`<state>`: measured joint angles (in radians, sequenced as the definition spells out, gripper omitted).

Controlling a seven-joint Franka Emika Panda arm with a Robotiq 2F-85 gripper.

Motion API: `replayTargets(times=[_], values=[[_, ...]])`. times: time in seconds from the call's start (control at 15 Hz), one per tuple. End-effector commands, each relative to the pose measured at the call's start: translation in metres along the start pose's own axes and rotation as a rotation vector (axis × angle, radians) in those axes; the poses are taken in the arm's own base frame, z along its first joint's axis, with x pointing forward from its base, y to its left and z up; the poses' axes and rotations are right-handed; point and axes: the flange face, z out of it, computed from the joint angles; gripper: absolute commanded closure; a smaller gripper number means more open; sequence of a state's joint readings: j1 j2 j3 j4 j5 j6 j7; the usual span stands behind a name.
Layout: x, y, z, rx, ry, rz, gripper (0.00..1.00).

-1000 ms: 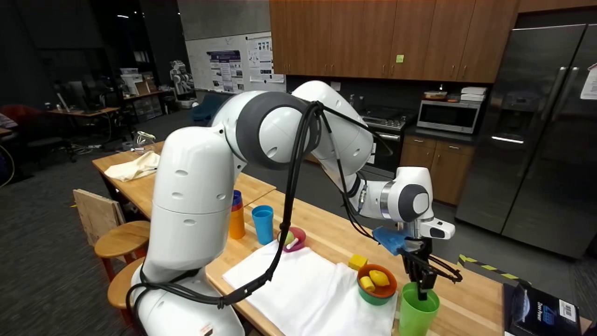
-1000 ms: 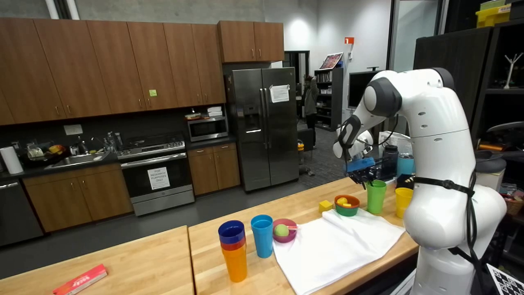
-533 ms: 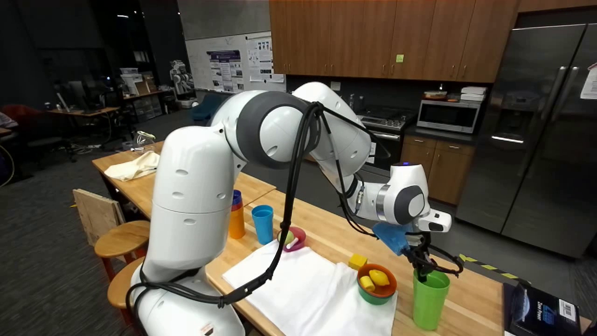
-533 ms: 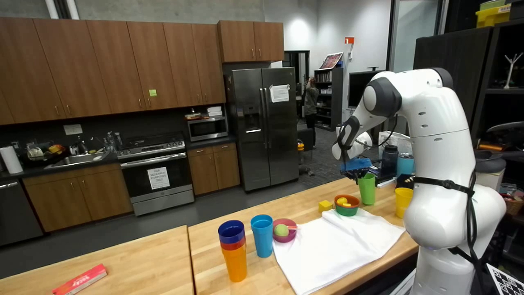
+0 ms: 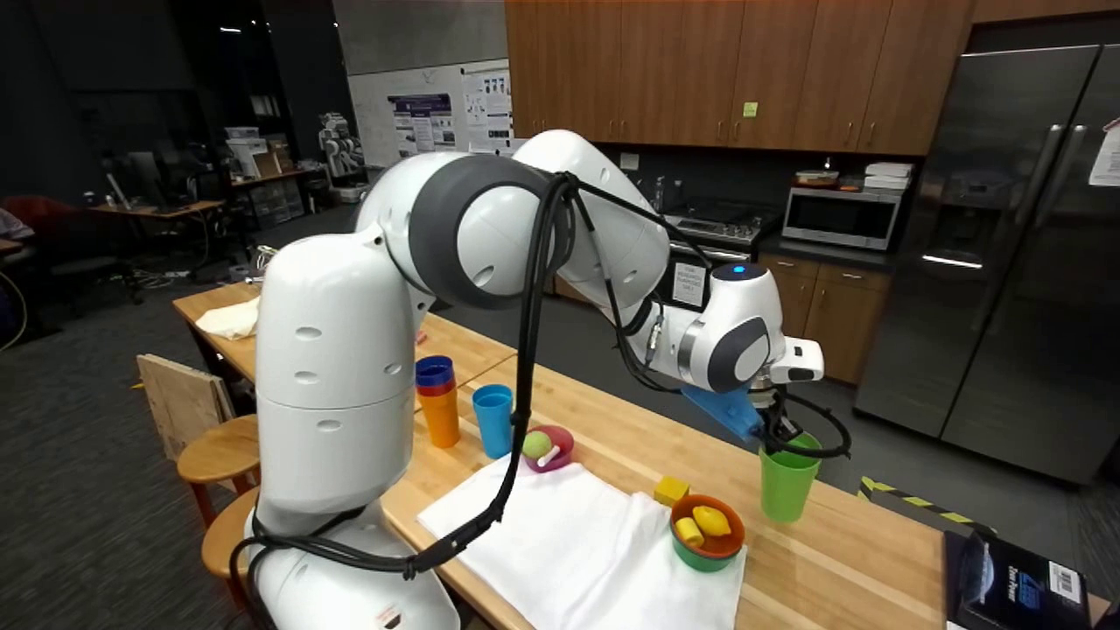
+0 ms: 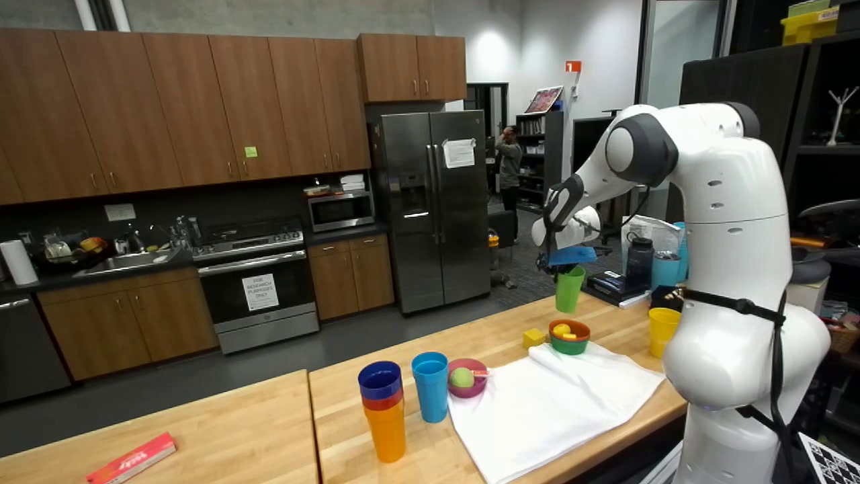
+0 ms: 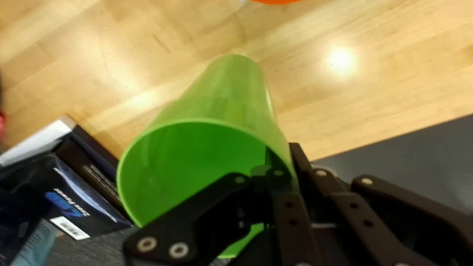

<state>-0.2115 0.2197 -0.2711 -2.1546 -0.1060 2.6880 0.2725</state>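
Wears white shells (image 5: 337, 324), dark grey joint bands (image 5: 433, 227) and a blue wrist patch (image 5: 724, 409); carries black cables (image 5: 528, 350) (bundled and tied); ends in a black gripper (image 7: 286, 158) with silver screws (image 7: 178, 250).

The bent arm (image 5: 499, 236) arches forward and down to a tilted wrist (image 5: 745, 317); the pincer (image 7: 284, 160), dark and partly hidden, appears clamped close together

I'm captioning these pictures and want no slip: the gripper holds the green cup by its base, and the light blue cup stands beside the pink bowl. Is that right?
The base is wrong: the wrist view shows that the gripper holds the green cup by its rim. The rest is right: the light blue cup stands beside the pink bowl, as an exterior view shows.
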Motion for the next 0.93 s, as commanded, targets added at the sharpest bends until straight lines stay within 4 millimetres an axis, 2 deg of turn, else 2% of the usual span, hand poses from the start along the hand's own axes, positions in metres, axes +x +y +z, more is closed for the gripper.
replayTargets(times=[0.0, 0.2, 0.27, 0.47, 0.67, 0.87], values=[[-0.016, -0.013, -0.027, 0.114, 0.145, -0.058, 0.98], [-0.035, -0.035, -0.034, 0.192, 0.255, -0.147, 0.98], [-0.045, -0.048, -0.038, 0.218, 0.273, -0.189, 0.98], [-0.071, -0.083, -0.038, 0.299, 0.186, -0.341, 0.98], [-0.099, -0.088, -0.029, 0.354, 0.086, -0.465, 0.98], [-0.12, -0.079, -0.021, 0.339, 0.036, -0.537, 0.98]])
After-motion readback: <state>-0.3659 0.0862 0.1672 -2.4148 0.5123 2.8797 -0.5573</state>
